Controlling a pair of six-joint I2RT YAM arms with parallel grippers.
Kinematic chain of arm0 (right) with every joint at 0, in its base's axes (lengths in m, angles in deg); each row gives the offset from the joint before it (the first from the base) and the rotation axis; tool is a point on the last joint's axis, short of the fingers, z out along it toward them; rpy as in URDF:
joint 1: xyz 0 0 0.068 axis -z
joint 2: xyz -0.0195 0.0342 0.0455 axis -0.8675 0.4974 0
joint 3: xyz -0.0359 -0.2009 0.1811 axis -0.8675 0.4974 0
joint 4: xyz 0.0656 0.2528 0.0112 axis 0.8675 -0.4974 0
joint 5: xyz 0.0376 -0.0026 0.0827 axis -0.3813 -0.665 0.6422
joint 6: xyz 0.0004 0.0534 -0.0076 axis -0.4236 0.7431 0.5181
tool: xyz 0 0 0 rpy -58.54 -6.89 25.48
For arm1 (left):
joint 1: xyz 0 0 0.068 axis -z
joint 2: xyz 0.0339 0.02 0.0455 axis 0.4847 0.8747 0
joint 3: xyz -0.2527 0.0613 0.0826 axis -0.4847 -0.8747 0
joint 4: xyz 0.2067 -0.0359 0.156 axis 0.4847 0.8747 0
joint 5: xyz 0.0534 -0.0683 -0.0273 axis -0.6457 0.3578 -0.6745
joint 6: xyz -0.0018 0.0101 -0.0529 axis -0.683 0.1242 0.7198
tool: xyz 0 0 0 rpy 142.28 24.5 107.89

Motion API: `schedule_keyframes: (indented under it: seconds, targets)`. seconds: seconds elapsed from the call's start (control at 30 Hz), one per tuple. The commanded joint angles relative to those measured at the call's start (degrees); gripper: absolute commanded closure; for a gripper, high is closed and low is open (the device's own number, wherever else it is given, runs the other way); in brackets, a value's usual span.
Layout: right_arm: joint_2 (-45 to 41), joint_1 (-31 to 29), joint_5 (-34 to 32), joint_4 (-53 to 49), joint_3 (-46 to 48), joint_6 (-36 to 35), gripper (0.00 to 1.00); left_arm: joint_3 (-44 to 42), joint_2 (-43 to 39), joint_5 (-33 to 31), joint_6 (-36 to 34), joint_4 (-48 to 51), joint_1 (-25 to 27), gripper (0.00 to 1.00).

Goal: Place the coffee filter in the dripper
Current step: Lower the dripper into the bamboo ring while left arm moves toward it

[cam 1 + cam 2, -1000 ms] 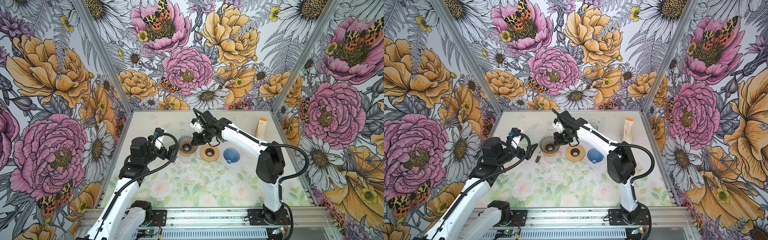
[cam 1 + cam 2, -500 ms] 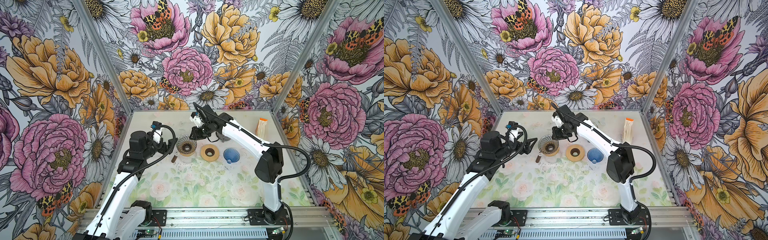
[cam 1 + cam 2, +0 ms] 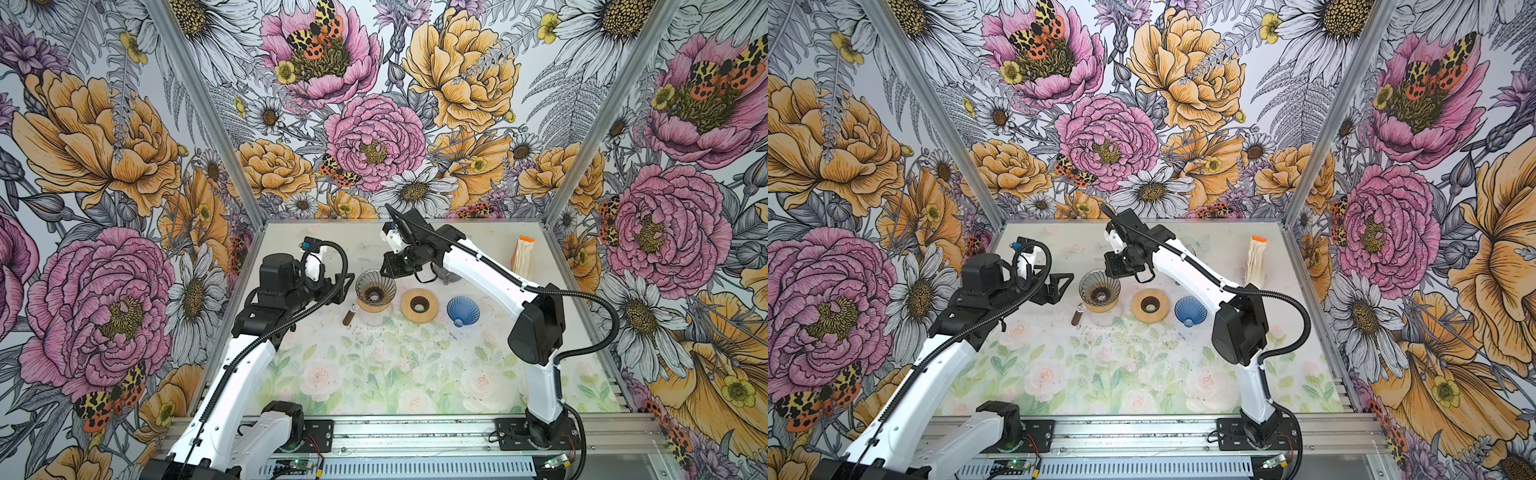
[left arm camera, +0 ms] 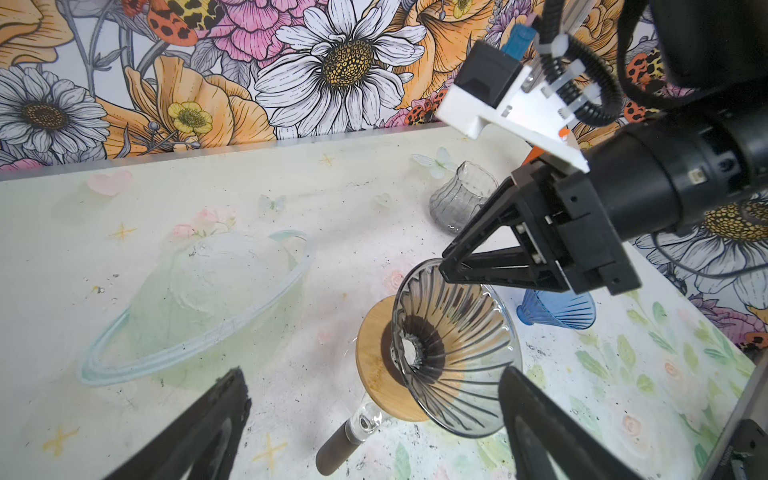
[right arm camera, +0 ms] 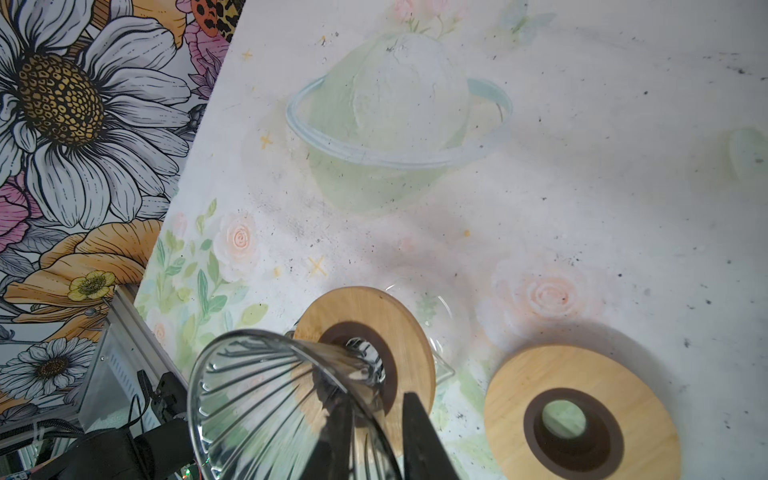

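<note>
The dripper (image 3: 376, 286) (image 3: 1099, 286) is a smoky ribbed glass cone on a wooden collar, standing on a glass carafe with a brown handle (image 3: 348, 318). It holds no paper. The coffee filter pack (image 3: 523, 253) (image 3: 1255, 262), cream with an orange top, leans at the back right wall. My right gripper (image 3: 388, 270) (image 5: 378, 401) straddles the cone's far rim (image 5: 257, 399), one finger inside and one outside, slightly open. My left gripper (image 3: 338, 286) (image 4: 374, 415) is wide open just left of the dripper (image 4: 453, 345), holding nothing.
A spare wooden ring (image 3: 419, 305) (image 5: 577, 415) lies right of the dripper, and a blue dripper (image 3: 462, 311) lies on its side beyond it. A grey glass cup (image 4: 461, 199) stands behind, under the right arm. Coffee grounds speckle the table mat (image 3: 374, 374).
The right jaws have parted a little at the dripper's rim and that wrist has lifted slightly. The left gripper has drifted a bit toward the back, still open.
</note>
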Motion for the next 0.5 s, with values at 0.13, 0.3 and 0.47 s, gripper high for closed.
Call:
schedule_keyframes:
  seconds: [0.13,0.3,0.47]
  targets:
    - [3.8,-0.5,-0.6,0.2,-4.7,-0.3,0.76,0.3,1.0,0.4,4.0,4.8,0.9,0.09]
    - [4.1,-0.6,-0.2,0.3,-6.2,-0.4,0.76,1.1,1.7,0.1,4.4,4.8,1.5,0.12]
    - [2.5,-0.6,-1.5,0.5,-6.3,-1.1,0.76,2.1,3.0,-0.2,5.1,4.8,2.0,0.13]
